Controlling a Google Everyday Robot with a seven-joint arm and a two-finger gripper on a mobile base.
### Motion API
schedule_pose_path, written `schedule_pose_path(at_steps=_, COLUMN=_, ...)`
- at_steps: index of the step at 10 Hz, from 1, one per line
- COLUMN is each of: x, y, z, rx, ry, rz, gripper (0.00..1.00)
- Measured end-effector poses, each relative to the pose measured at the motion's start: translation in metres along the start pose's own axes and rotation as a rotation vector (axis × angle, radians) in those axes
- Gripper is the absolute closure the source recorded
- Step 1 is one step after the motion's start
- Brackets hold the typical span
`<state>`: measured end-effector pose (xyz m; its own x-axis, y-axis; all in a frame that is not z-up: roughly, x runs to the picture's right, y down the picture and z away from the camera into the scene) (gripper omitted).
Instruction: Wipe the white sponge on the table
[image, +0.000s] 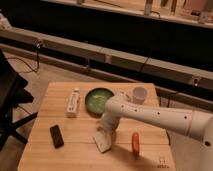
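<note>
Gripper (106, 131) at lower centre, apparently pressing on white sponge (103, 143). Sponge lies flat on table (75, 155), likely so it can be dragged for wiping. Grip state: cannot tell.

Dim warm light, dark bkgd, soft shadow by gripper (106, 132) at white sponge (103, 144)
</note>
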<state>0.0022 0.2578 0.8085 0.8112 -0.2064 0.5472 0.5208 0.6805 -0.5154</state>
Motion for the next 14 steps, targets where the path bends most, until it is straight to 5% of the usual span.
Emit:
schedule_pose_path(at_steps=5, x=0.002, y=0.011, z=0.016, rx=-0.035, ry=-0.025, rz=0.001, gripper=0.20)
schedule_pose_path(at_steps=9, x=-0.011, y=0.015, z=-0.001, rx=-0.003, ry=-0.013, rz=-0.008, gripper=0.21)
schedule_pose_path(at_steps=11, x=-0.017, y=0.013, z=-0.008, rx=0.009, ry=0.012, rz=-0.015, gripper=0.37)
schedule_pose_path(at_steps=14, x=-0.022, y=0.012, z=-0.012, rx=0.011, ry=0.012, rz=-0.025, gripper=0.74)
